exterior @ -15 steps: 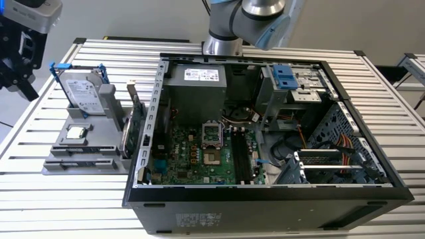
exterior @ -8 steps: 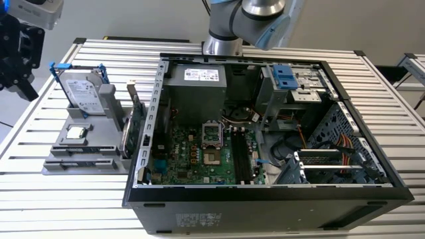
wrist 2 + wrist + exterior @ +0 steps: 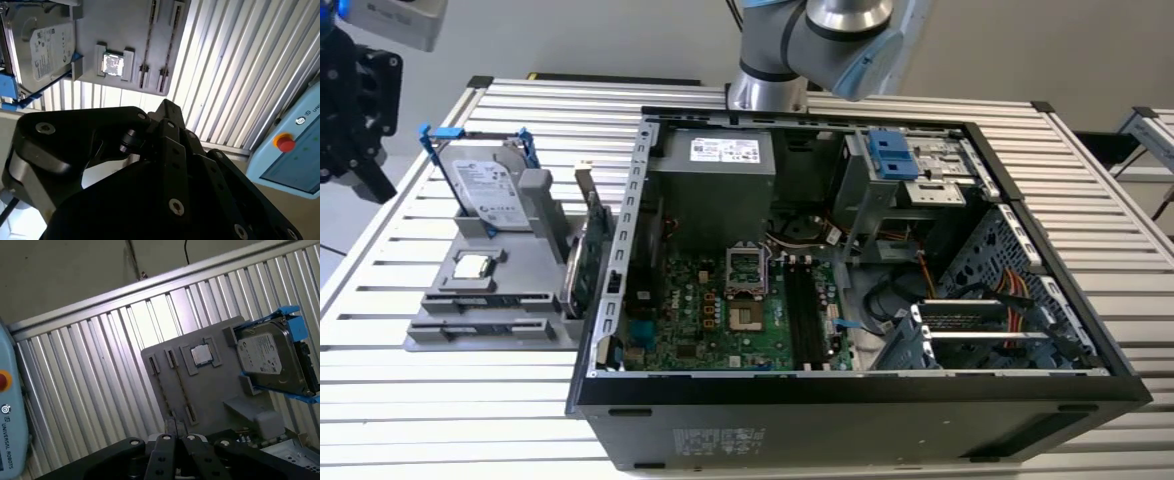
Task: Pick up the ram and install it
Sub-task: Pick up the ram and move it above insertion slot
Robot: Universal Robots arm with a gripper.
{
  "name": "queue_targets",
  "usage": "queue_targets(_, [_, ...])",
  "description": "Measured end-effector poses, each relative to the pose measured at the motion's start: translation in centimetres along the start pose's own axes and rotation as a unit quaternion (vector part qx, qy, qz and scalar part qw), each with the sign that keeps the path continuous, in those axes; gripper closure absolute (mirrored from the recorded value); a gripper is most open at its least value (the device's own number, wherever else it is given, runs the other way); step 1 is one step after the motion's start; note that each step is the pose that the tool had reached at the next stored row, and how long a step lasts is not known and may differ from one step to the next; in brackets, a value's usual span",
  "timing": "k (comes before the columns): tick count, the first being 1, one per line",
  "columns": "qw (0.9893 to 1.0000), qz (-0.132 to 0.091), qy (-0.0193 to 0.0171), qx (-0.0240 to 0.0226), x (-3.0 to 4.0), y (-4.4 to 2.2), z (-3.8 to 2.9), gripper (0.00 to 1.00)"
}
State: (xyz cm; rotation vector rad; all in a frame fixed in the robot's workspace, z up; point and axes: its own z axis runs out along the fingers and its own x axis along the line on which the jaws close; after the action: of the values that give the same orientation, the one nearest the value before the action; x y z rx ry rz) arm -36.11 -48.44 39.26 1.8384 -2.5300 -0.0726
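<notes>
My gripper (image 3: 367, 170) hangs above the table's edge at the exterior view's far left, well away from the open computer case (image 3: 854, 400). In both wrist views its fingertips meet, shut, with nothing between them (image 3: 174, 427) (image 3: 167, 107). Beyond them lies a grey holder tray (image 3: 215, 390) (image 3: 520, 330) with two narrow slots (image 3: 170, 385) (image 3: 160, 45) that look like thin dark lines. Whether the ram sits in them I cannot tell. The motherboard's long black memory slots (image 3: 803, 310) run beside the processor socket.
On the tray stand a hard drive in a blue frame (image 3: 494, 190) (image 3: 270, 360) and a small square silver chip (image 3: 474, 265) (image 3: 202, 355). A green card (image 3: 594, 250) stands upright between tray and case. A pale blue box with a red button (image 3: 286, 142) sits off the slatted table.
</notes>
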Motion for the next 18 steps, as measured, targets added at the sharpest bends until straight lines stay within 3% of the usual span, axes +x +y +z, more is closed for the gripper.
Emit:
queue_targets(5, [0.9993, -0.036, 0.0017, -0.0006, 0.0, 0.01, 0.0, 1.0])
queue_targets(10, [0.9972, -0.074, 0.0034, -0.0012, 0.0, 0.01, 0.0, 1.0])
queue_targets(14, [0.9943, -0.106, 0.0048, -0.0017, 0.0, 0.0, 0.0, 1.0])
queue_targets(18, [0.9898, -0.142, 0.0064, -0.0023, 0.0, 0.0, 0.0, 1.0])
